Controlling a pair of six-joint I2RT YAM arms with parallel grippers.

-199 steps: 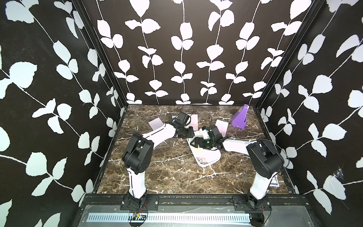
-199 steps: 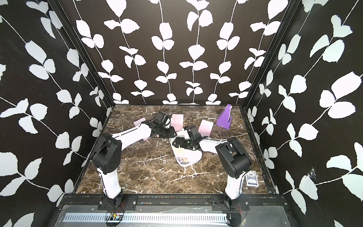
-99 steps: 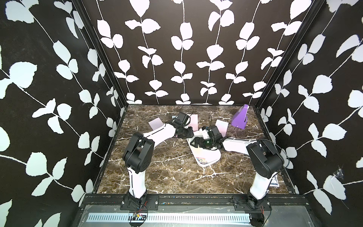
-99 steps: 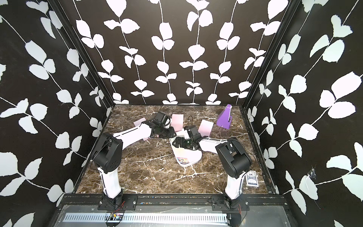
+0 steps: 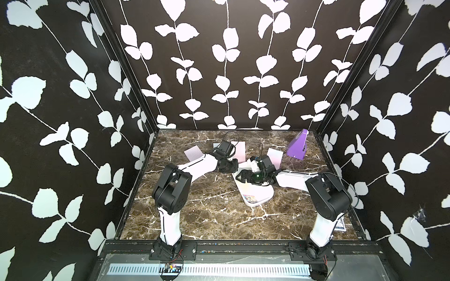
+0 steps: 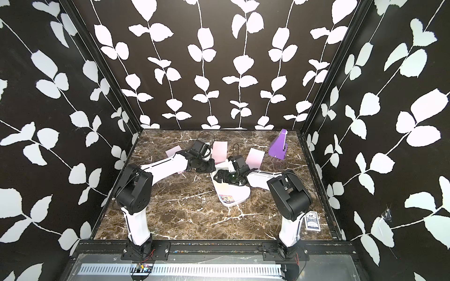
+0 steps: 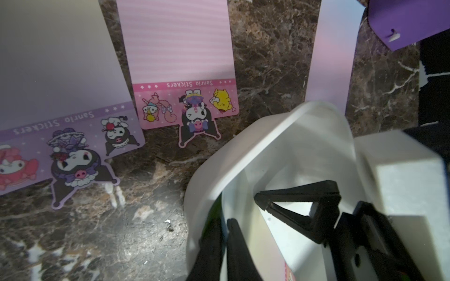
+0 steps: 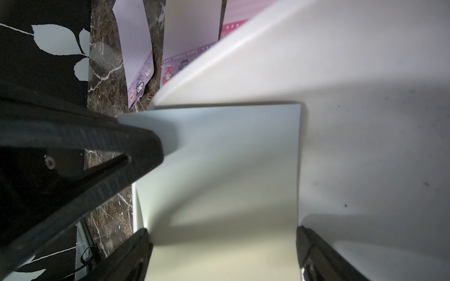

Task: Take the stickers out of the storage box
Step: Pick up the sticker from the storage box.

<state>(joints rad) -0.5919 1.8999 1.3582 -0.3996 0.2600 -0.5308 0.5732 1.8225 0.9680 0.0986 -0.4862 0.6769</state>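
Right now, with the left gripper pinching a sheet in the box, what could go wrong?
The sheet bows where the shut left gripper pinches its corner; a hard pull may crease it. The open right gripper straddles it inside the box, so it could snag.

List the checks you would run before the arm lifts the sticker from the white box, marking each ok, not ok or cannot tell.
1. Left claw shut on the pale sheet: ok.
2. Right claw open, reaching into the storage box: ok.
3. Box pinned against lifting with the sheet: cannot tell.
4. Bare marble beside the pink sheet for set-down: ok.
5. Box emptied: not ok; a cartoon-printed sheet end shows inside.
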